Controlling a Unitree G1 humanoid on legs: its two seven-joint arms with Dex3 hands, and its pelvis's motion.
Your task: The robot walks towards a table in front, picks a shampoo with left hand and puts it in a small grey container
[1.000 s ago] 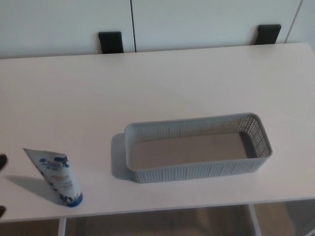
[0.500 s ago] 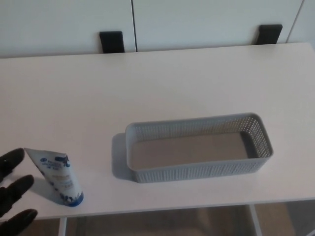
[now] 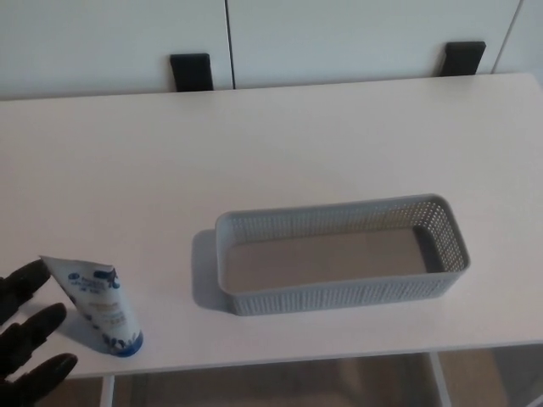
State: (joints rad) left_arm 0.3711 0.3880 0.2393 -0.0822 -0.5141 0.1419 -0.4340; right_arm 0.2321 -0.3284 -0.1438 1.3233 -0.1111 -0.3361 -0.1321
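My left hand [image 3: 30, 339] hangs at the table's [image 3: 254, 144] front left corner, its fingers spread apart and holding nothing, just beside the shampoo [image 3: 100, 305]. The shampoo is a white tube standing on its dark blue cap, leaning left and widening to a flat crimped end at the top. It carries a blue logo and blue markings, the writing too blurred to read. The small grey container [image 3: 339, 297], a long perforated basket, sits well to its right.

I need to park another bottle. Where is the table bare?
Bare: the wide strip of table behind the grey container, and the patch between it and the shampoo tube. Crowded only front left, where the left hand sits beside the tube.
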